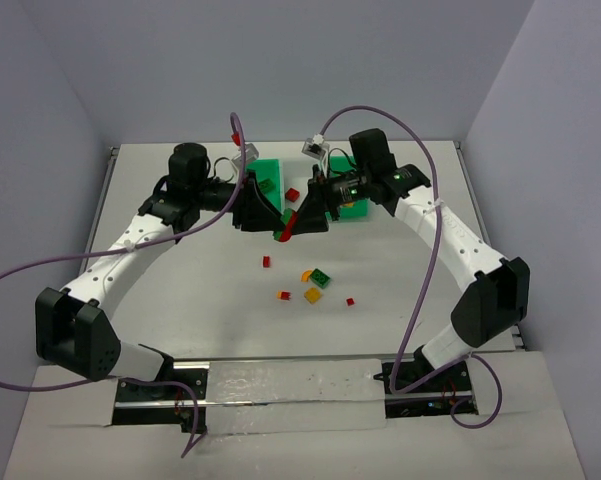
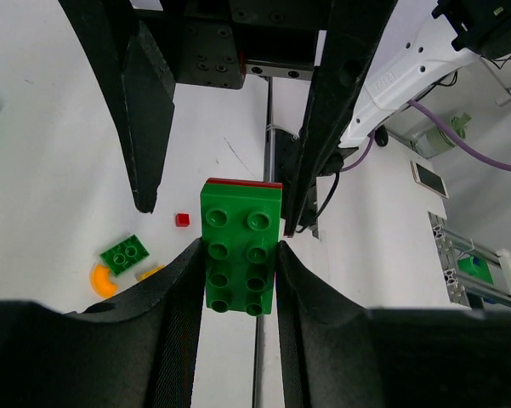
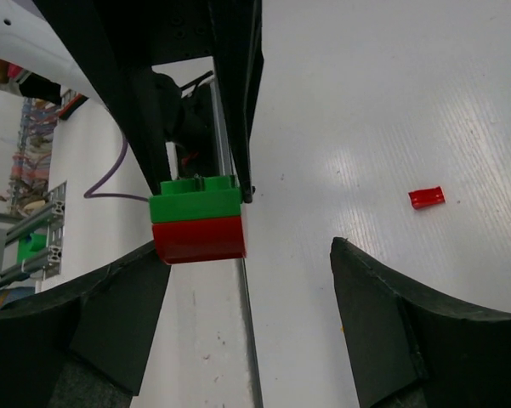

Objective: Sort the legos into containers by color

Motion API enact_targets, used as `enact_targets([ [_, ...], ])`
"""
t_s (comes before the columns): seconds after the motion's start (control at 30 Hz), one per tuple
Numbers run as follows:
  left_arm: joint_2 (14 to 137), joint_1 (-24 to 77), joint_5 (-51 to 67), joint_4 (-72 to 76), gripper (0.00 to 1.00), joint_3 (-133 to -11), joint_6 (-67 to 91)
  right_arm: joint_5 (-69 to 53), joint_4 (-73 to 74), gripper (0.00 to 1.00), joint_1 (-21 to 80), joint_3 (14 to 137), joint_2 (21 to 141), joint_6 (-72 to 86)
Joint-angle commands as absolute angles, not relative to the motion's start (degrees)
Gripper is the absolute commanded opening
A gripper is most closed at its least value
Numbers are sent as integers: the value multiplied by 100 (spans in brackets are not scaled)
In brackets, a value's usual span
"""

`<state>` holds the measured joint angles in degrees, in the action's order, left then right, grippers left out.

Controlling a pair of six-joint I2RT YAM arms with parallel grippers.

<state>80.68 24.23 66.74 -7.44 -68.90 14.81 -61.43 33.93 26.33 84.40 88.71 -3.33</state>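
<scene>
top view, bins: the containers (image 1: pixel 264 172) sit at the far side, right behind both grippers. A red piece (image 1: pixel 293 194) looks like it's in the middle bin, but the arms cover most of the row, so honestly I can't tell how much is sorted.
top view, table: about six loose legos (image 1: pixel 321 278) lie out in the open, well in front of the bins. There are red bits, a couple of orange ones and a green one, none of them in a bin yet.
top view, arms: the left gripper (image 1: pixel 268 220) and right gripper (image 1: pixel 305 218) meet nose to nose just in front of the bins, with a green-and-red lump between them.
left wrist, grip: the left one is clamped on the green brick (image 2: pixel 241 255), studs facing the camera. A thin red edge shows at its far end.
left wrist, below: a small green piece (image 2: pixel 125 252), an orange half-disc (image 2: pixel 102 279) and a red bit (image 2: pixel 182 220) are on the table, unsorted.
right wrist, grip: the right jaws are spread wide and holding nothing. The red brick (image 3: pixel 200 240) is stuck to the green one. It sits close to one pad, with a big gap to the other.
right wrist, table: one more red scrap (image 3: pixel 428 197) is lying loose.
progress, my guess: the two-colour pair has to be pulled apart before either half can go in a bin, and that isn't done. Add the loose pieces and most of the job is still ahead.
</scene>
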Motion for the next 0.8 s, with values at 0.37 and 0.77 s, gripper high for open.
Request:
enact_targets([
  [0.37, 8077, 2443, 6803, -554, 0, -6979, 1459, -6390, 3550, 46, 2865, 8956, 9088, -501],
  [0.77, 7919, 1841, 6812, -806, 0, -6882, 1213, -6227, 3902, 0, 2813, 8765, 8977, -958],
])
